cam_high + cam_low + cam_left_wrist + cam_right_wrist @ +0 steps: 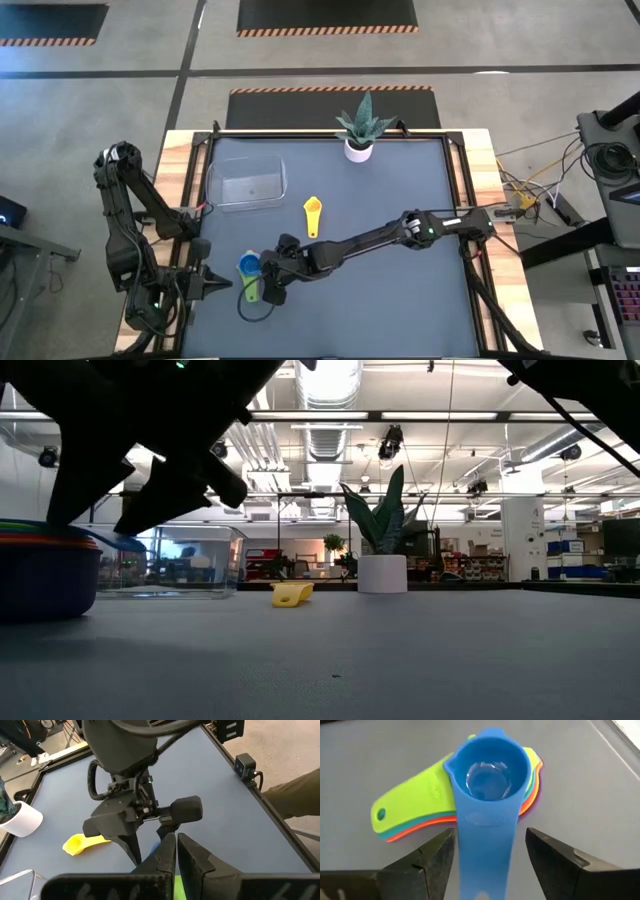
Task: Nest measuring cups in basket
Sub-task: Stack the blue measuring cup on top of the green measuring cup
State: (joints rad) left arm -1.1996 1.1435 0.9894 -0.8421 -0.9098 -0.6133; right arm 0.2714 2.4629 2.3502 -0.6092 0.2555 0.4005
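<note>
A stack of nested measuring cups (250,270) sits on the table's near left, with the blue cup (490,770) on top and green, teal, orange and red handles fanned out below it. My right gripper (490,837) is open, one finger on either side of the blue cup's handle (482,855) with a gap showing on both sides. The yellow cup (312,213) lies alone on the mat. The clear basket (245,185) stands at the far left. My left gripper (222,284) waits shut just left of the stack.
A white pot with a spiky plant (358,148) stands at the far edge's middle. The right arm (400,232) stretches across the table's middle from the right. Wooden table edges frame the dark mat; the mat's right half is bare.
</note>
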